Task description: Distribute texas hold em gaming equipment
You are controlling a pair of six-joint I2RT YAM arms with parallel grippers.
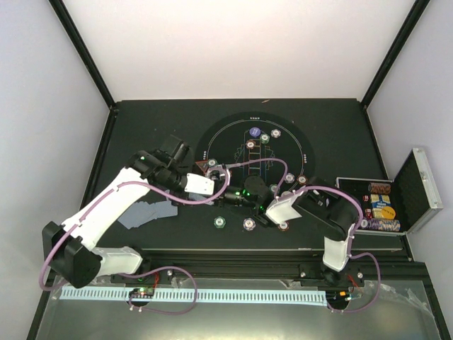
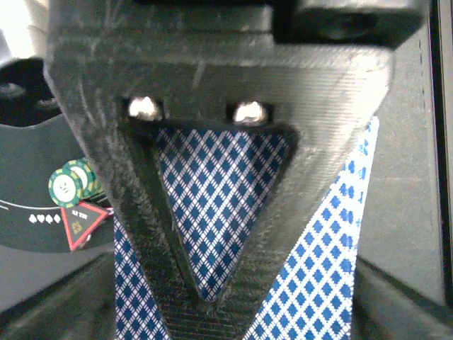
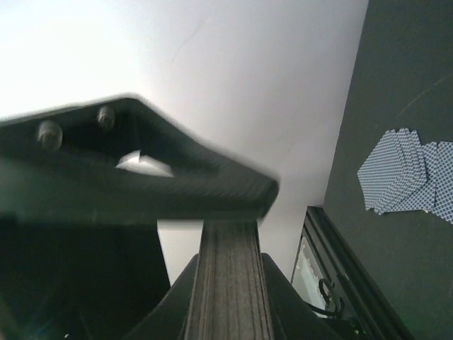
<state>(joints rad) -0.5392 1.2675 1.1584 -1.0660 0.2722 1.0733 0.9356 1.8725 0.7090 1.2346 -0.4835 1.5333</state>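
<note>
Left gripper (image 1: 214, 175) open by blue-diamond-backed playing card (image 2: 212, 191); card long axis runs along fingers. Red triangle marker (image 2: 80, 225) at 9 o'clock of card in wrist view. Card pile (image 1: 147, 212) at 8 o'clock of gripper in top view; left arm nearer. Right gripper (image 1: 248, 198): nearly closed.

On the black surface (image 1: 141, 131) — grey-blue-backed playing cards (image 1: 147, 212) left, round poker chips (image 1: 249, 224) centre, open silver aluminium case (image 1: 422, 190) right.
</note>
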